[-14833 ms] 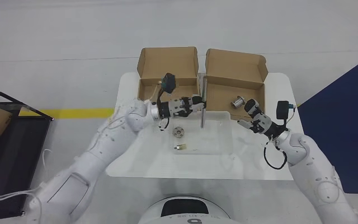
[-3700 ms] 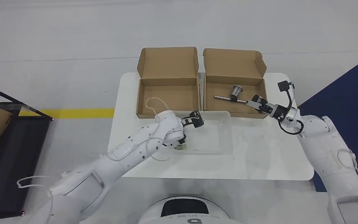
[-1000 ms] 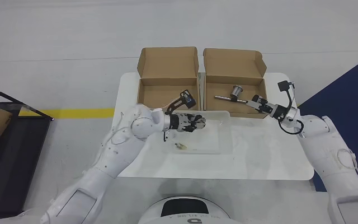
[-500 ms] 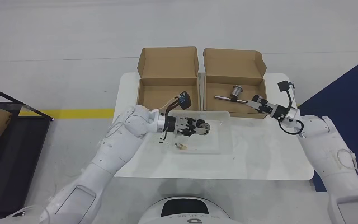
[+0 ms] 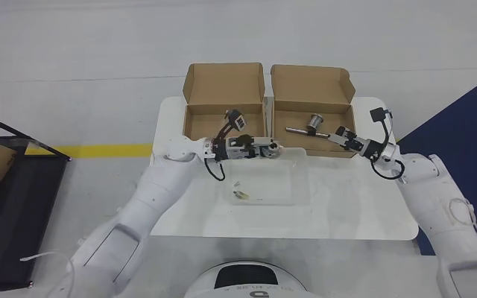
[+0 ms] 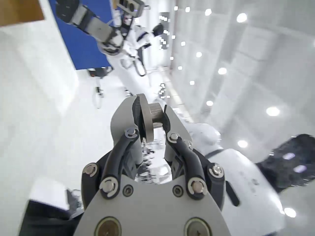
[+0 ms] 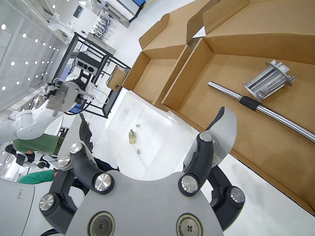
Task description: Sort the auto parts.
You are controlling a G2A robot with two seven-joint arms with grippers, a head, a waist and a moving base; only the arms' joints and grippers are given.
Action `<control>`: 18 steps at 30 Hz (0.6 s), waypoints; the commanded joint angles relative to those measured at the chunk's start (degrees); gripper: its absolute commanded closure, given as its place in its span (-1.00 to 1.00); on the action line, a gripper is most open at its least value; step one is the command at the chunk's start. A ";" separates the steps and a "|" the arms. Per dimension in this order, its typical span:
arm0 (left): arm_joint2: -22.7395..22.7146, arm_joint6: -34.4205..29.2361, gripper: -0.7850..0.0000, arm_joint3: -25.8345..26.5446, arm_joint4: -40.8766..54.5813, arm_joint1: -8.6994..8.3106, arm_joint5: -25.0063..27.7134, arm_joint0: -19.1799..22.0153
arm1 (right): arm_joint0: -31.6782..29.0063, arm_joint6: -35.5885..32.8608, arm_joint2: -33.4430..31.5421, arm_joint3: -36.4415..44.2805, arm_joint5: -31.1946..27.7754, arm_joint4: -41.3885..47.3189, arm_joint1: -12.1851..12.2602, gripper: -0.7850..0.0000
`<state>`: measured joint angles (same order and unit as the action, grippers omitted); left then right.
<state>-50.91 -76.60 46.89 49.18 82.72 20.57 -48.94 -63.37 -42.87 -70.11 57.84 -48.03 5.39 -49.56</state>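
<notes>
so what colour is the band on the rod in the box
Black band on a silver rod; clearest in the right wrist view.

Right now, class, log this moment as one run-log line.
left gripper: shut on metal disc, over tray | right gripper: open, at front edge of right box | right box: rod, cylinder

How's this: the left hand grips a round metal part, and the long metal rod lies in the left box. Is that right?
Not quite. The top view shows the long metal rod lying in the right box instead. The left hand does grip a round metal part.
</notes>
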 commanded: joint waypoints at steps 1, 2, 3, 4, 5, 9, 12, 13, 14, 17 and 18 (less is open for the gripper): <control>0.34 -3.81 1.00 -1.69 9.54 1.30 -2.98 0.69 | 0.00 0.00 0.00 0.00 0.00 0.00 0.00 -1.00; 0.35 -6.08 1.00 -1.93 14.19 2.03 -4.94 0.79 | 0.00 0.00 0.00 0.00 0.00 0.00 0.00 -1.00; 0.42 -8.39 1.00 -2.31 18.71 2.75 -7.38 0.83 | 0.00 0.00 0.00 0.00 0.00 0.00 0.00 -1.00; 0.64 -10.18 1.00 -3.05 21.72 3.39 -9.32 1.18 | 0.00 0.00 0.00 0.00 0.00 0.00 0.00 -1.00; 0.81 -11.41 1.00 -3.52 25.06 4.07 -11.58 1.45 | 0.00 0.00 0.00 0.00 0.00 0.00 0.00 -1.00; 1.61 -11.41 1.00 -4.06 35.70 6.41 -19.76 1.79 | 0.00 0.00 0.00 0.00 0.00 0.00 0.00 -1.00; 1.75 -11.41 1.00 -4.86 40.26 7.58 -23.61 1.79 | 0.00 0.00 0.00 0.00 0.00 0.00 0.00 -1.00; 1.70 -11.41 1.00 -5.09 41.51 7.90 -24.70 1.71 | 0.00 0.00 0.00 0.00 0.00 0.00 0.00 -1.00; 1.65 -11.41 1.00 -5.38 42.29 8.17 -25.43 1.70 | 0.00 0.00 0.00 0.00 0.00 0.00 0.00 -1.00; 1.17 -11.41 1.00 -6.10 43.87 8.77 -26.56 1.38 | 0.00 0.00 0.00 0.00 0.00 0.00 0.00 -1.00; 1.07 -11.41 1.00 -6.21 44.08 8.92 -27.33 1.29 | 0.00 0.00 0.00 0.00 0.00 0.00 0.00 -1.00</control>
<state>-49.73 -88.00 40.83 93.02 91.49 -5.95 -47.53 -63.37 -42.87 -70.11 57.84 -48.03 5.39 -49.56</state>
